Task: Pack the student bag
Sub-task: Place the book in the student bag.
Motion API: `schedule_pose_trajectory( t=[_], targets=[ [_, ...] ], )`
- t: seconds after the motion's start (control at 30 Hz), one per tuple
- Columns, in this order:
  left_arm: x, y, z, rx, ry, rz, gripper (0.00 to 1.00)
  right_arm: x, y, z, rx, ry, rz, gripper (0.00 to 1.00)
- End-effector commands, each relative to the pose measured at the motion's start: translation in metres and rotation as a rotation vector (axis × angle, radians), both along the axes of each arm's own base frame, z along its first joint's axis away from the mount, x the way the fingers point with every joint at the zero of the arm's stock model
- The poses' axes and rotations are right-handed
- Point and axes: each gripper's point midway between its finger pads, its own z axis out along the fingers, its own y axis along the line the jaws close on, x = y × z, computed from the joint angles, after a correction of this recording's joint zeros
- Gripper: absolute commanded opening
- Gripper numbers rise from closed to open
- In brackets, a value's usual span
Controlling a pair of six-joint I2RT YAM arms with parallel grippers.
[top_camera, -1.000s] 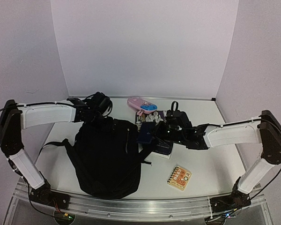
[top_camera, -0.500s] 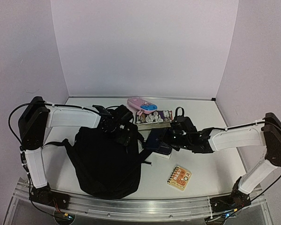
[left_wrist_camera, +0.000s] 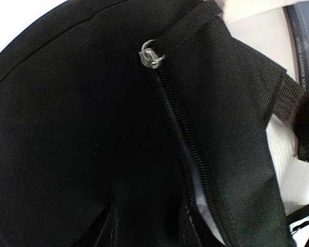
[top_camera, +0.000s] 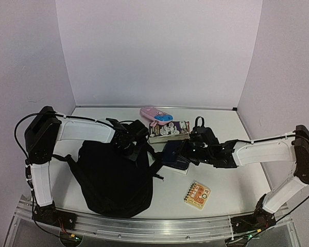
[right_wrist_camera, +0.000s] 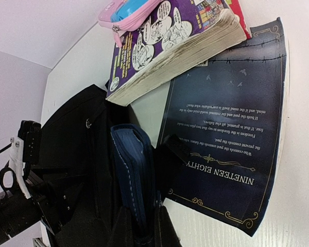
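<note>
The student bag (top_camera: 113, 177) is a big black backpack lying at the front left. My left gripper (top_camera: 134, 146) presses on its upper right edge. In the left wrist view its fingertips (left_wrist_camera: 109, 227) are closing on black fabric beside the zipper (left_wrist_camera: 177, 139). The metal pull (left_wrist_camera: 150, 55) sits at the top and grey lining (left_wrist_camera: 203, 206) shows in the gap. My right gripper (top_camera: 183, 153) is shut on a dark-blue pouch (top_camera: 171, 153), held on edge just right of the bag (right_wrist_camera: 77, 154). The pouch (right_wrist_camera: 134, 175) stands between that gripper's jaws (right_wrist_camera: 144, 229).
A dark book (right_wrist_camera: 232, 128) lies under and right of the pouch. A thick purple comic book (top_camera: 169, 129) and a pink pencil case (top_camera: 155, 114) lie behind it. A small orange spiral notebook (top_camera: 197, 195) sits at the front right. White walls enclose the table.
My left arm moved down to the bag's upper right edge and its jaws began closing on the fabric. The right gripper drifted slightly right, still holding the pouch.
</note>
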Motion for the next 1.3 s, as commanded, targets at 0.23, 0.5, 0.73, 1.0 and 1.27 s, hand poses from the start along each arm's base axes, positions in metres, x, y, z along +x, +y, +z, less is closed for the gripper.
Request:
schedule_pose_trajectory(
  t=[0.23,0.5,0.73,1.0,1.27],
  targets=[
    [-0.001,-0.003,0.016,-0.088,-0.028,0.044,0.02,-0.001,0.059,0.059,0.126,-0.062,0.195,0.0],
    [-0.005,-0.009,0.021,-0.159,-0.01,0.085,0.27,0.004,0.06,0.044,0.109,-0.039,0.164,0.0],
    [-0.004,-0.013,0.017,-0.164,0.0,0.081,0.59,0.001,0.04,0.031,0.078,-0.033,0.1,0.0],
    [0.005,0.02,-0.009,0.081,-0.008,0.186,0.69,-0.003,0.031,0.027,0.068,-0.03,0.088,0.0],
    [0.0,0.032,-0.02,0.136,0.006,0.24,0.6,-0.003,0.03,0.031,0.07,-0.041,0.083,0.0]
  ],
)
